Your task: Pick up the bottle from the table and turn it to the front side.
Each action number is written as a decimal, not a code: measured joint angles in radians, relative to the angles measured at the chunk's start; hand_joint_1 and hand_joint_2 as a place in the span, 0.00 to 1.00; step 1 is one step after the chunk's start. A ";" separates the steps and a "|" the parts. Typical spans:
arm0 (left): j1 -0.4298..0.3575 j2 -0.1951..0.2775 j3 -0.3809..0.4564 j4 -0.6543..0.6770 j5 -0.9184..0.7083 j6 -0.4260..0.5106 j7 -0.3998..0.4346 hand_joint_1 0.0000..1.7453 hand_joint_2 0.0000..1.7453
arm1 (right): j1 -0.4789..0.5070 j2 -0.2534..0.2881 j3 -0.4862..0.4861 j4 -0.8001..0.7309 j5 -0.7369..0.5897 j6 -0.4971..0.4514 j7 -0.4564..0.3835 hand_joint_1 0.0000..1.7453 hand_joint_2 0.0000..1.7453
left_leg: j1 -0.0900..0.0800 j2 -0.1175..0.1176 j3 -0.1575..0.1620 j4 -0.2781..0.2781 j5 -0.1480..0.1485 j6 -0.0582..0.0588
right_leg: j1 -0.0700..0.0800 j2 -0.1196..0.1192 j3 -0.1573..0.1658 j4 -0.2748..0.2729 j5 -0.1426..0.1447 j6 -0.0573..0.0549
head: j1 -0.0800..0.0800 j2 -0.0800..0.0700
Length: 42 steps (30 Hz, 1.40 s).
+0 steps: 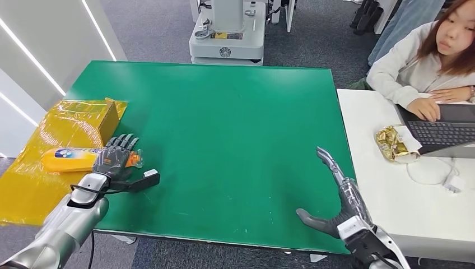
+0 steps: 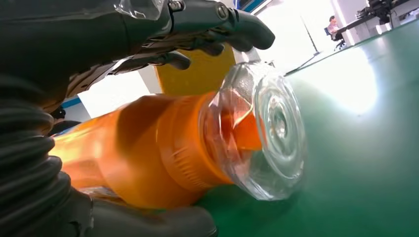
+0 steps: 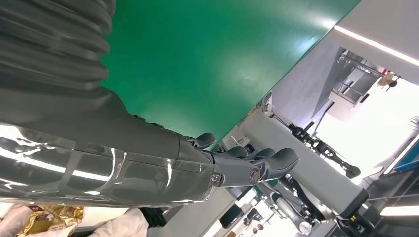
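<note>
Head view: the green worktop fills the centre of the scene. The orange bottle lies on its side at about 9 o'clock of the worktop, at its left edge, its body extending over the yellow plastic sheet that covers the surface beside it. The left hand rests over the cap end of the bottle, fingers extended open above it.

Left wrist view: the bottle is horizontal on the green surface, with a clear domed cap over an orange spout. The dark fingers extend above the bottle's neck and the thumb lies beneath it, but the left hand is open and does not grasp the bottle.

The right hand sits at about 5 o'clock of the worktop, well apart from the bottle, its fingers spread wide and extended, holding nothing. In the right wrist view the right hand shows its fingers straight, over the green surface.

At 2 o'clock a white desk adjoins the worktop; on it lie a laptop and a gold-wrapped packet. A seated person rests a hand on the laptop. A yellow box stands at 10 o'clock, near the bottle.
</note>
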 joint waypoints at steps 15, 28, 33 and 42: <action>0.169 -0.150 0.064 -0.169 0.574 0.102 -0.300 0.00 1.00 | -0.043 -0.012 0.048 0.061 -0.038 -0.015 0.001 0.00 1.00 | -0.002 0.000 0.000 0.000 -0.001 0.001 | -0.002 0.000 0.000 -0.001 0.000 0.001 | 0.000 0.000; 0.330 -0.324 -0.009 -0.733 0.878 0.103 -0.391 0.00 1.00 | 0.060 0.060 0.074 0.054 -0.200 -0.117 -0.058 0.00 1.00 | -0.001 -0.001 -0.002 0.000 -0.002 0.002 | -0.002 -0.002 0.000 -0.002 -0.001 0.001 | 0.000 0.000; 0.330 -0.363 -0.066 -0.779 0.999 -0.008 -0.393 0.00 1.00 | 0.111 0.126 0.089 0.034 -0.328 -0.168 -0.085 0.00 1.00 | -0.001 -0.001 -0.001 0.000 -0.002 0.002 | -0.002 -0.002 -0.001 -0.002 -0.001 0.001 | 0.000 0.000; 0.333 -0.387 -0.161 -0.774 1.152 -0.200 -0.350 0.00 1.00 | 0.155 0.217 0.118 -0.022 -0.347 -0.252 -0.051 0.00 1.00 | -0.001 0.000 -0.001 0.000 -0.002 0.002 | -0.001 -0.001 -0.001 -0.002 -0.001 0.001 | 0.000 0.000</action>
